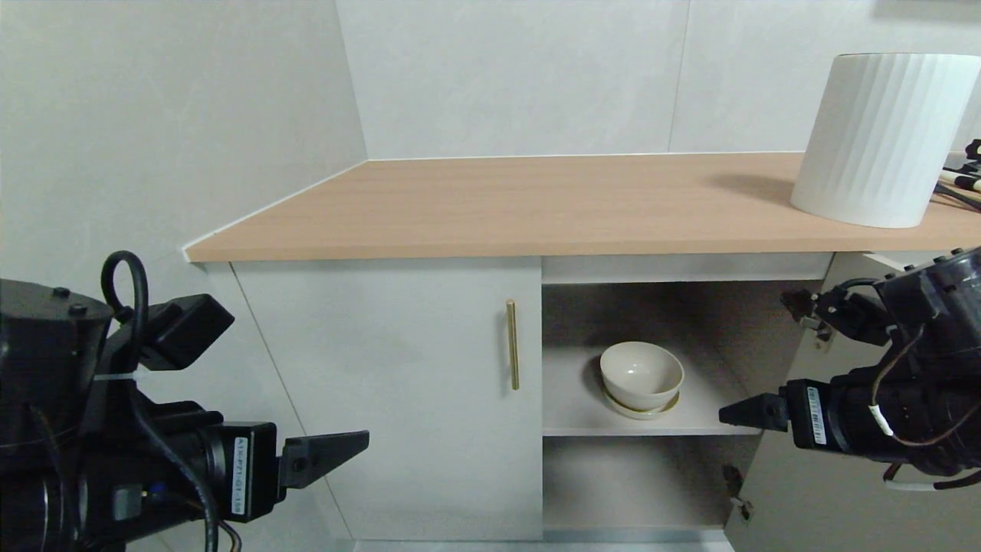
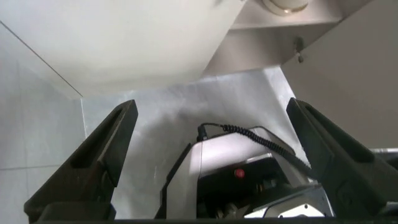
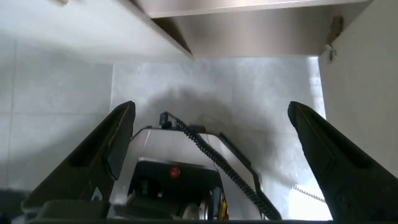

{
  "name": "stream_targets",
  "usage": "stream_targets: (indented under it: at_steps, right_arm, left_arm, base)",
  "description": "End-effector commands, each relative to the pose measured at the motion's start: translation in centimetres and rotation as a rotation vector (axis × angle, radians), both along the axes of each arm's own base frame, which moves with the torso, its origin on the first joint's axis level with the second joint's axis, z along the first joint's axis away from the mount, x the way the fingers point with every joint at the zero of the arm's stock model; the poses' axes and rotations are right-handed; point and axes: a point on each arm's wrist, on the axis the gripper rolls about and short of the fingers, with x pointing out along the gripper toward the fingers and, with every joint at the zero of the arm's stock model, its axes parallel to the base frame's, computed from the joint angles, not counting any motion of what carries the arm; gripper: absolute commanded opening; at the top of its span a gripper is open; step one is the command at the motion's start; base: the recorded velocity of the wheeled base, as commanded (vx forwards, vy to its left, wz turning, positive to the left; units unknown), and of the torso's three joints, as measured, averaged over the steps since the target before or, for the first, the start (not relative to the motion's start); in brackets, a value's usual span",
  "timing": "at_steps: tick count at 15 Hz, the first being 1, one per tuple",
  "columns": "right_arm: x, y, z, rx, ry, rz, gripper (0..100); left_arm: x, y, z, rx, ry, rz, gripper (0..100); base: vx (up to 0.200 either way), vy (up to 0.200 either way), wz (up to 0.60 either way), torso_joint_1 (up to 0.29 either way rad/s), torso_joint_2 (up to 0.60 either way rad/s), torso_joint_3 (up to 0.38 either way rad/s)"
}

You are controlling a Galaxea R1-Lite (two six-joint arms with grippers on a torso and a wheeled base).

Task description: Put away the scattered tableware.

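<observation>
A cream bowl (image 1: 641, 373) sits upright on a small plate (image 1: 642, 408) on the middle shelf (image 1: 582, 406) of the open cabinet. A sliver of the plate's rim (image 2: 285, 5) also shows at the edge of the left wrist view. My left gripper (image 1: 329, 452) hangs low in front of the closed left door, well left of the bowl. Its fingers (image 2: 99, 155) are spread wide, open and empty. My right gripper (image 1: 747, 412) floats just right of the shelf, beside the bowl but not touching it. It is open too (image 3: 211, 111), with nothing between its fingers.
The cabinet's right door (image 1: 805, 491) is swung open toward me; the left door (image 1: 398, 383) with a brass handle (image 1: 512, 345) is shut. A tall white ribbed cylinder (image 1: 881, 138) and some dark utensils (image 1: 966, 180) stand on the wooden counter (image 1: 498, 207). The lower shelf (image 1: 628, 483) is bare.
</observation>
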Motion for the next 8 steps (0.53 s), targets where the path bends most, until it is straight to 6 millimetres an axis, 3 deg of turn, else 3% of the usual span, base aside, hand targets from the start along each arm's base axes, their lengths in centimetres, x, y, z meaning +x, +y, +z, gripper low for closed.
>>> stream_targets:
  at_steps: [1,2,8]
  right_arm:
    - [-0.94,-0.01,0.17,0.002,-0.012,0.017,100]
    - [-0.96,-0.03,0.20,0.003,-0.014,0.017,100]
    - [-1.51,0.19,0.09,-0.005,-0.014,0.035,100]
  left_arm:
    - [-0.01,0.01,-0.19,0.004,0.006,0.000,100]
    - [0.07,-0.03,-0.26,0.006,0.009,0.002,100]
    - [0.08,-0.07,-0.44,0.010,0.017,-0.001,100]
  base:
    - [0.000,0.000,0.00,0.000,0.00,0.000]
    - [0.000,0.000,0.00,0.000,0.00,0.000]
    - [-0.200,0.000,0.00,0.005,0.00,0.001]
